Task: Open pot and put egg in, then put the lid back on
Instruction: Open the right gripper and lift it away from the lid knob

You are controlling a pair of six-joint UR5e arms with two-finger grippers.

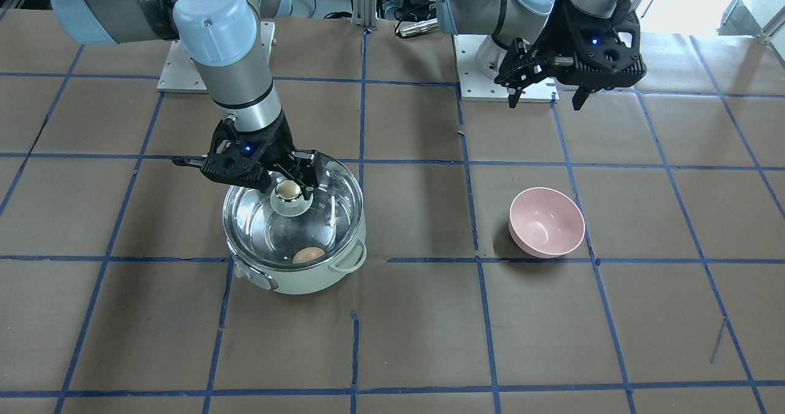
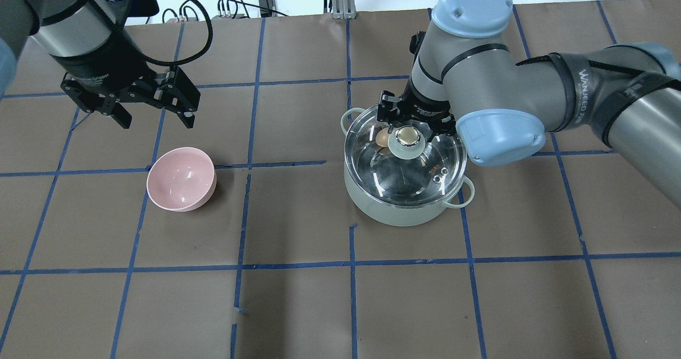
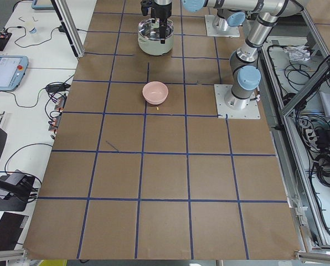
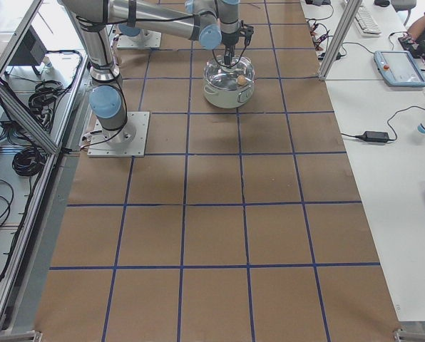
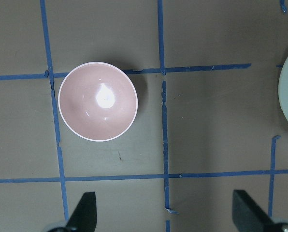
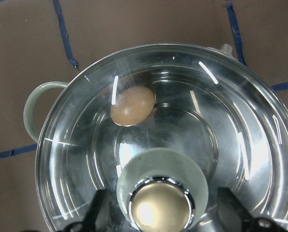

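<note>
Right gripper [image 6: 163, 215] straddles knob [image 2: 407, 135] at frame bottom, jaws apart with gaps either side, so released. Lid [image 6: 221, 125] sits on pot [image 1: 306, 282]; egg [image 6: 132, 105] lies inside, upper left under the glass. Looks like the last step, lid replaced. Next move: lift straight up clear without nudging the knob. Left gripper [image 5: 164, 203] hangs spread above bowl [image 5: 97, 101].

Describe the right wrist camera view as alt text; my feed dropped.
A brown egg lies inside the pot, seen from above through the glass lid resting on it. At the bottom edge, the lid's golden knob sits between the right hand's open fingers, gaps on both sides.
</note>
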